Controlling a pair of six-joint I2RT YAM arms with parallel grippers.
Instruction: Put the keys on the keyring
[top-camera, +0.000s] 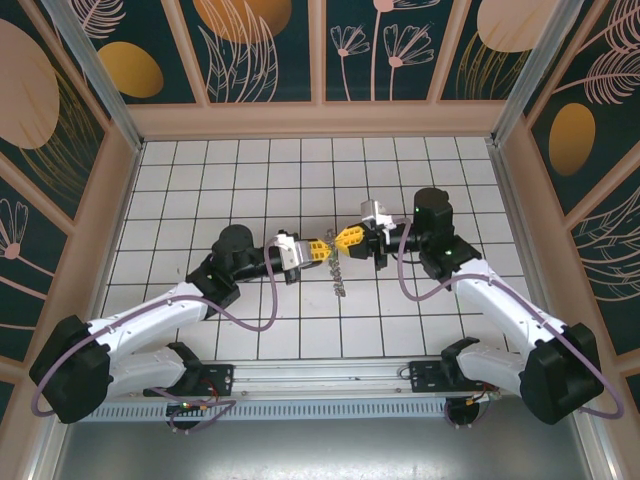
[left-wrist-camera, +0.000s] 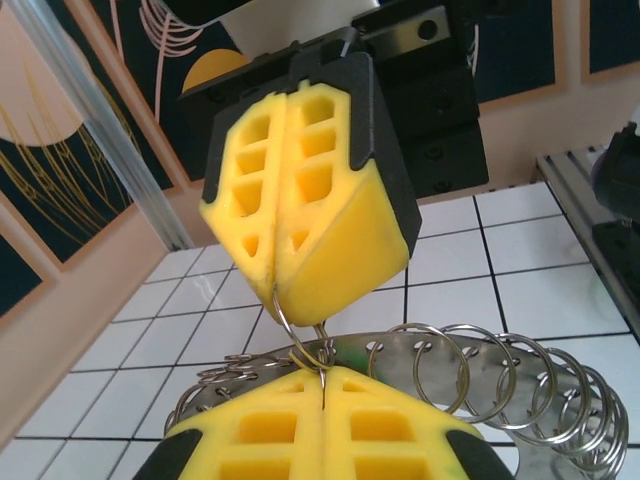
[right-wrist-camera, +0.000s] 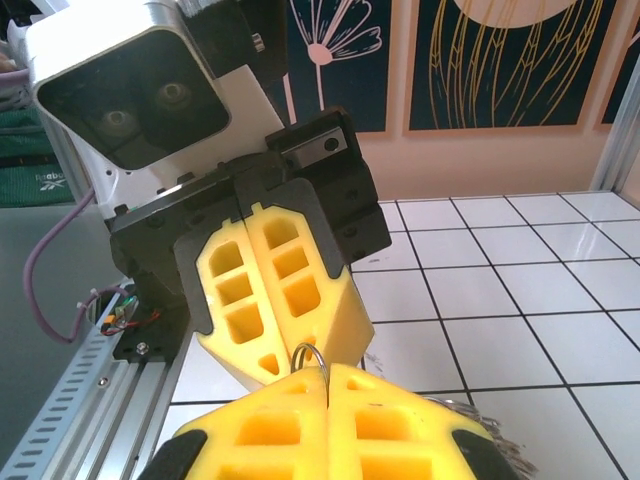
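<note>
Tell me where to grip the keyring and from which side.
Probably the end loop of the keyring, coming in level from left or right with fingertips closing across its wire: it stands free while the rest hangs floppy. The left gripper and right gripper pinch it so, tip to tip.

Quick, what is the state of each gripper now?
Left gripper: closed, pinching the keyring.
Right gripper: closed on the same keyring.

No legible text, labels or numbers
</note>
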